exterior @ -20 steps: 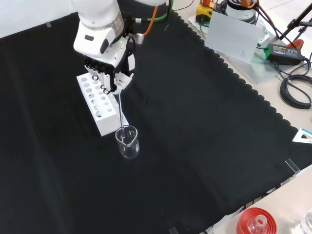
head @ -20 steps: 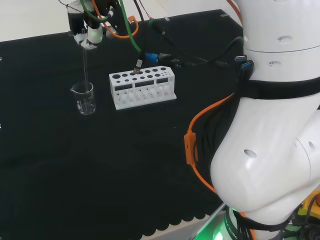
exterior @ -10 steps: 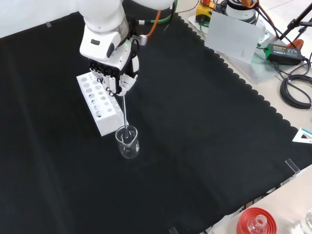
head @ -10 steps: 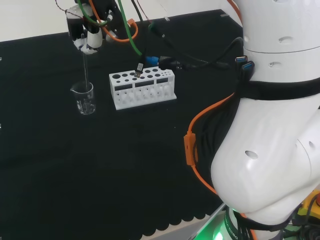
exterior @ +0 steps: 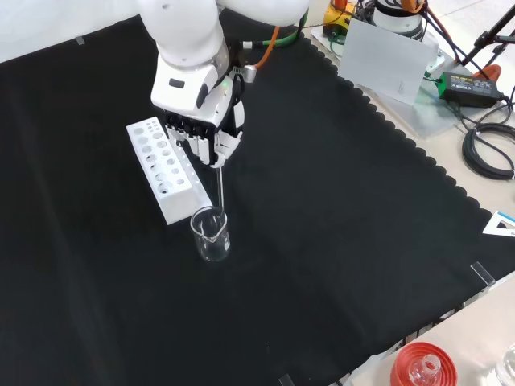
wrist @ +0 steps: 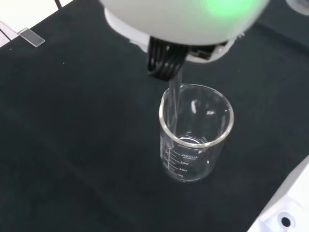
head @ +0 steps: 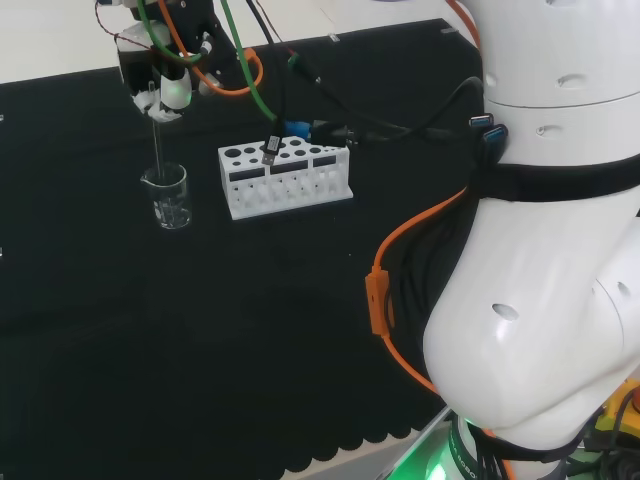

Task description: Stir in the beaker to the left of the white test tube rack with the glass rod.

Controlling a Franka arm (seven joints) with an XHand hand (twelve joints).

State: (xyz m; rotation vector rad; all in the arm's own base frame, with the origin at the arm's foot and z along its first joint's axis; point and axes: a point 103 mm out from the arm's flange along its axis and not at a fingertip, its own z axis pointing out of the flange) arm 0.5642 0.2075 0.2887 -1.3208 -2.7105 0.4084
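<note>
A black cloth (exterior: 338, 209) covers the bench, its scalloped edge running along the right side of the front view. The white arm (head: 540, 230) bulks large at the right of the head view, an orange cable (head: 385, 290) looping down its side.

The white test tube rack (exterior: 161, 165) lies on the cloth, its top pierced with rows of round holes; in the head view it (head: 286, 178) sits just right of the beaker.

The hand (exterior: 205, 133) hangs above the near end of the rack in the front view, fingers curled down and pinching the top of the glass rod. In the head view the hand (head: 165, 85) is above and slightly left of the beaker.

The clear glass beaker (exterior: 210, 234) stands upright just in front of the rack's near end in the front view; in the head view it (head: 167, 195) is left of the rack. The wrist view shows its printed scale and spout (wrist: 195, 130).

The glass rod (exterior: 219, 189) runs down from the fingers at a slight tilt, its lower end inside the beaker; in the wrist view it (wrist: 175, 99) enters close to the rim.
</note>
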